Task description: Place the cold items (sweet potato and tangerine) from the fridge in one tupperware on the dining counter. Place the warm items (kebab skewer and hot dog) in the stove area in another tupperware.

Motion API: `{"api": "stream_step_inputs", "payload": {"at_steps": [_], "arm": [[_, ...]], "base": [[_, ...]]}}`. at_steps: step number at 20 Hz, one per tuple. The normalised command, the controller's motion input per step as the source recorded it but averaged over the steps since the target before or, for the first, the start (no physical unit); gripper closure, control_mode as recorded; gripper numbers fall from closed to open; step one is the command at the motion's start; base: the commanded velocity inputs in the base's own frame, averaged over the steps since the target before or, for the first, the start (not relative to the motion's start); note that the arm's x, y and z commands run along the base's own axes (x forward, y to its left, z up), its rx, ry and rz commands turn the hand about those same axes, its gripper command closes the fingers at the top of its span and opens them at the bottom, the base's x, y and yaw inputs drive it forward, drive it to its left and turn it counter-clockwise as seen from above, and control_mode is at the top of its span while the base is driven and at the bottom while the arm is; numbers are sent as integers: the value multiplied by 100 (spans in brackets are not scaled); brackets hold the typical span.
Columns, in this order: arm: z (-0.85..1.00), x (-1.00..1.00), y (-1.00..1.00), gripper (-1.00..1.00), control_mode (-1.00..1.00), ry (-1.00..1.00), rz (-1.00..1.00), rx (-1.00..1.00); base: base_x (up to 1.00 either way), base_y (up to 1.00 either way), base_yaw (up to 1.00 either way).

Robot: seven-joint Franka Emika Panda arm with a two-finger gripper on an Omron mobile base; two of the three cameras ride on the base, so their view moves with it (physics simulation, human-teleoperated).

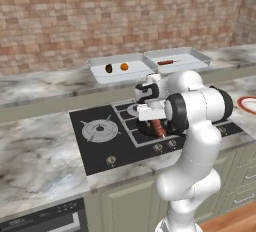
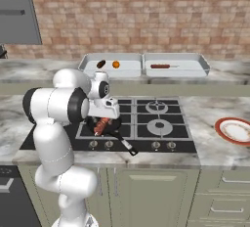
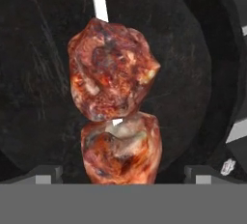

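While arm folds low over stove, pincer (image 3: 120,174) spread wide, straddling kebab skewer (image 3: 116,102), gripping nothing.

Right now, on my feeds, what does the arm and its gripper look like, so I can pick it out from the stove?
The arm is glossy white, built of rounded tube-like segments with dark bands at the joints. The gripper shows as two small dark, blocky finger tips with paler grey patches. No cables are visible.
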Motion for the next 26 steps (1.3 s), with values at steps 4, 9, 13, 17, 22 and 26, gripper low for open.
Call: {"api": "stream_step_inputs", "payload": {"at_steps": [4,9,13,17,22,26], "arm": [[-33,-18,0,-100,-100,6,0,0],[-20,-3,0,-100,-100,2,0,0],[-16,0,0,100,-100,0,0,0],[-17,0,0,100,-100,2,0,0],[-1,0,0,100,-100,0,0,0],[31,-31,0,100,-100,-10,0,0]], "base": [[0,0,0],[0,0,0],[0,0,0],[0,0,0],[0,0,0],[0,0,0]]}}
